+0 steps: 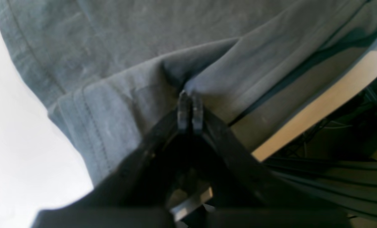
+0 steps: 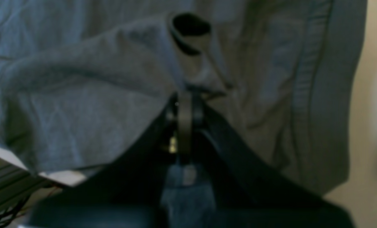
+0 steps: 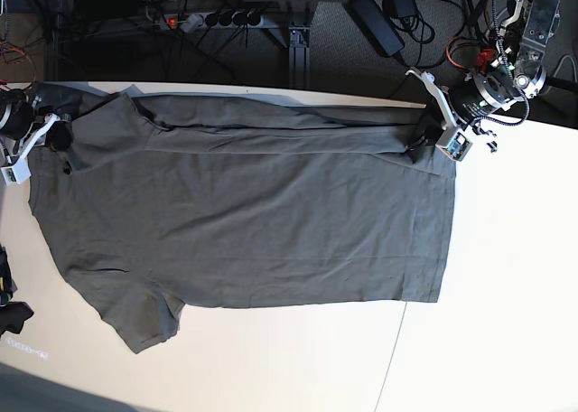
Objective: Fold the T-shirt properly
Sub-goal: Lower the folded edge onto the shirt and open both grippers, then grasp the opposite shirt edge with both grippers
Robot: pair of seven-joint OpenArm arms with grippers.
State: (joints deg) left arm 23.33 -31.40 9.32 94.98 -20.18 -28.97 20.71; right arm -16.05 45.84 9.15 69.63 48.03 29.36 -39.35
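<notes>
the dark grey t-shirt is lying spread over the white table, its upper part bunching in long folds along the table's edge at the top of the base view. one sleeve is sticking out toward the lower left of that view, and the opposite side is running down at the right.

the left claw is pressing in at the folded corner on the right of the base view, its tips closed together on the t-shirt's fabric. the right claw is sitting at the other end of the folds, its fingers also closed, down against the cloth; whether fabric is caught between them is hard to tell.

beyond the edge, black cables are hanging and crossing over the dark floor area, near the left arm. pale ribbed strips are running below the table edge in the left wrist view.

the right arm is being cut off by the base view's left border, and a dark blurred object is showing only partly there. both claws are hiding the cloth right beneath them, and their near parts are blurring into black in the wrist views.
</notes>
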